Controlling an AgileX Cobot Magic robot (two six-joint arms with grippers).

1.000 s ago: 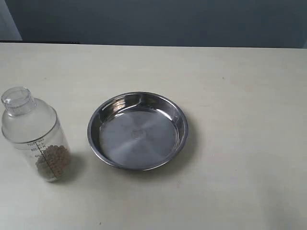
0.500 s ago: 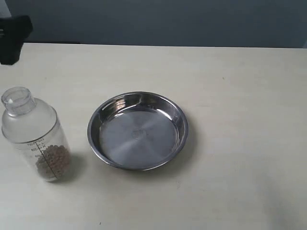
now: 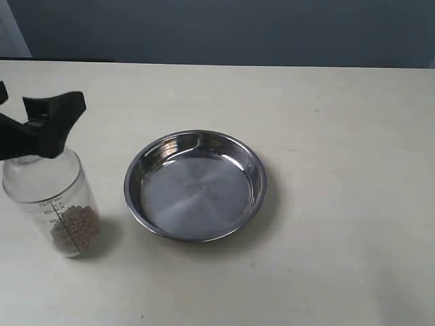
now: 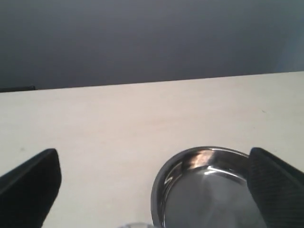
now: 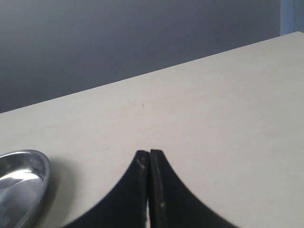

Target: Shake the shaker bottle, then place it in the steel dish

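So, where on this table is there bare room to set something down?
Widest bare stretch of table: right of the steel dish, to the right edge. The strip beyond the dish is bare too. Crowded on the left: the open left end effector is over the shaker bottle.

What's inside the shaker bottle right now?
Brown pellets sit in the bottom of the shaker bottle; above them it looks empty. The left gripper, jaws open, covers the cap in the exterior view, so the top's inside is hidden.
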